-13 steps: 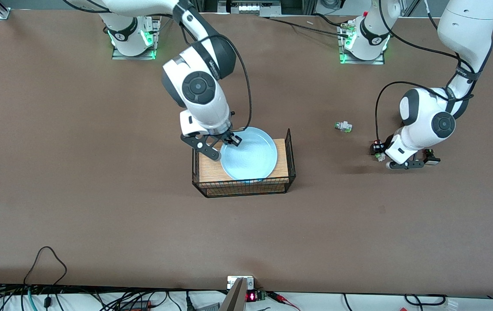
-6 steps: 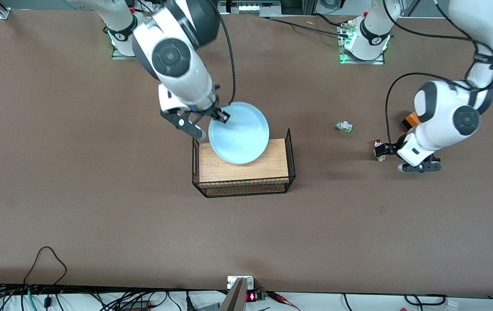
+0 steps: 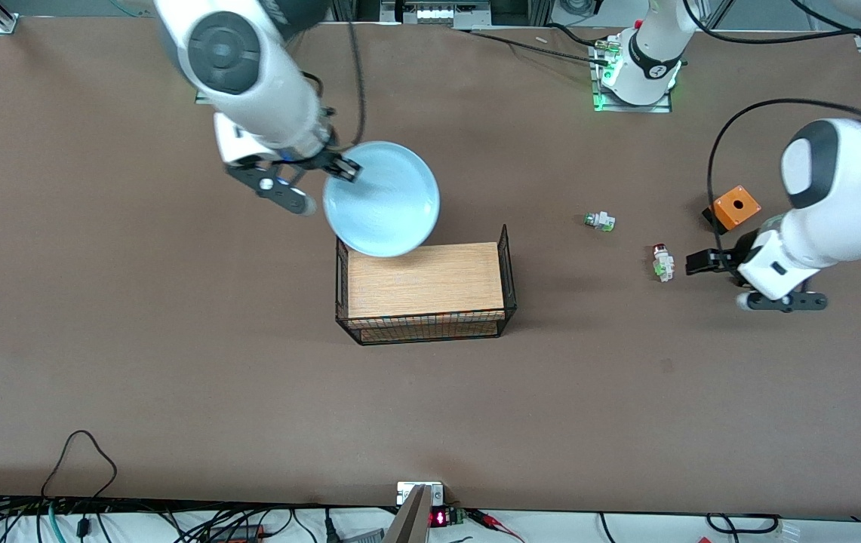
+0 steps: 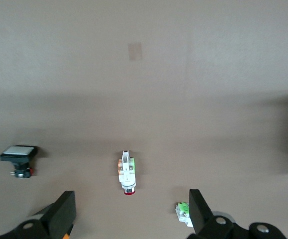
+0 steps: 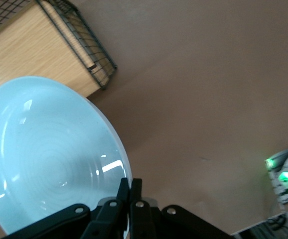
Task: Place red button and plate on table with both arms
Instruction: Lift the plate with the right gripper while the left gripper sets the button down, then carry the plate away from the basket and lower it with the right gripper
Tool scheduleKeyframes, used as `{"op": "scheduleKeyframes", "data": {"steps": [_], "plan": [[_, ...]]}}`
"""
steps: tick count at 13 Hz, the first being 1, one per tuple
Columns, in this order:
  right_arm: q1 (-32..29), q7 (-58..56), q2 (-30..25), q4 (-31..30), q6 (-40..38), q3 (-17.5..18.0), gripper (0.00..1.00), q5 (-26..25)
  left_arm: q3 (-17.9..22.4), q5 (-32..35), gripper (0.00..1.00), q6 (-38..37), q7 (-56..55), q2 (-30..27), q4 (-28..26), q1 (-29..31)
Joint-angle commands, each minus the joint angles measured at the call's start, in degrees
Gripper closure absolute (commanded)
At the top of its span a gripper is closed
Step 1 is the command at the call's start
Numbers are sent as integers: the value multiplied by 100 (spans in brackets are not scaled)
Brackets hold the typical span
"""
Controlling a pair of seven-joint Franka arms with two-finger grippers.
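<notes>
The light-blue plate (image 3: 381, 198) hangs tilted in the air over the table (image 3: 173, 339) and the edge of the rack that lies toward the robots' bases. My right gripper (image 3: 336, 167) is shut on its rim; the right wrist view shows the fingers (image 5: 130, 186) pinching the plate (image 5: 49, 154). The red button (image 3: 659, 262) lies on the table toward the left arm's end. My left gripper (image 3: 724, 280) hovers beside and above it, open and holding nothing. In the left wrist view the button (image 4: 128, 174) lies free below the wide-open gripper (image 4: 129, 211).
A wood-topped black wire rack (image 3: 426, 290) stands mid-table, its top bare. A white-green part (image 3: 599, 221) lies between the rack and the button. An orange box (image 3: 736, 207) sits by the left arm. A black part with a white cap (image 4: 18, 155) lies near the button.
My right gripper lifted the plate off the rack and carried it up toward the right arm's base. My left gripper opened, left the red button on the table and drew away upward.
</notes>
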Motion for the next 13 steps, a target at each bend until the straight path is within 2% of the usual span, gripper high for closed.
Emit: {"op": "scheduleKeyframes", "data": {"steps": [1,6,8,10,13], "plan": [[-870,-1304,-373,-80,-595,35,100,163,45,-44,0,-454,49,50,614,16],[-2470,-3949,-321,-80,-807,43,100,155,90,-35,0,-1184,-179,-406,1142,86],[-3076,-5135,-15,-80,-746,43,100,154,98,-18,0,-1421,-171,-582,1265,138],[-3543,-6112,354,-72,-615,43,100,146,20,454,0,-1658,-92,-609,1588,130],[-3957,-7194,916,-80,148,43,100,75,10,553,0,-1739,-443,-583,1757,68]]}}
